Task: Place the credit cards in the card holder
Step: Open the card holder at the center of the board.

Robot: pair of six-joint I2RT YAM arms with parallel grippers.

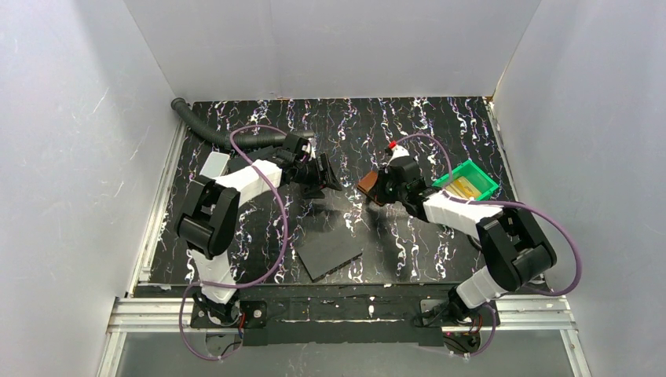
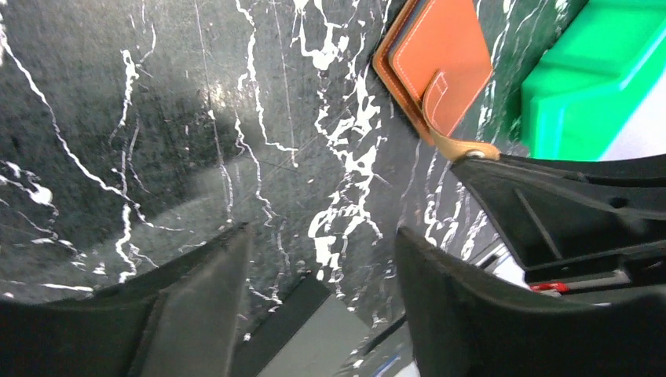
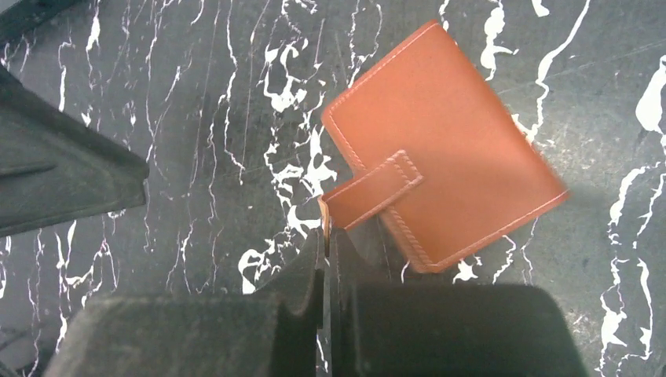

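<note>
Mid-table, just L of the green bin (image 1: 488, 181), sat the card holder (image 1: 367, 186): brown leather, folded shut, white stitching, snap tab sticking out toward the R arm. The right gripper (image 3: 325, 239) was pinched together on the end of that tab, w/ the leather edge visible between its fingers (image 3: 302, 271). The rest of the holder hung out beyond the tips at an angle. Couldn't tell whether it lay flat on the table (image 1: 440, 126) or was partly raised.

The credit cards (image 1: 463, 187) showed as orange-yellow strips inside the bin, apart from the holder; the count wasn't readable.

The left gripper (image 2: 322, 267) was opposite, aimed toward the holder but not touching it. Its jaws stood apart w/ nothing between them, only black marbled tabletop below. In the left wrist view the holder was at upper R, the R arm's fingers under it and a corner of the bin further R.

Nearer the arm bases lay a dark grey slab (image 1: 330, 251), flat and skewed. A pale flat rectangle (image 1: 214, 165) lay by the L edge; couldn't tell what it was. A black ribbed hose (image 1: 212, 129) curved in from the far L corner.
</note>
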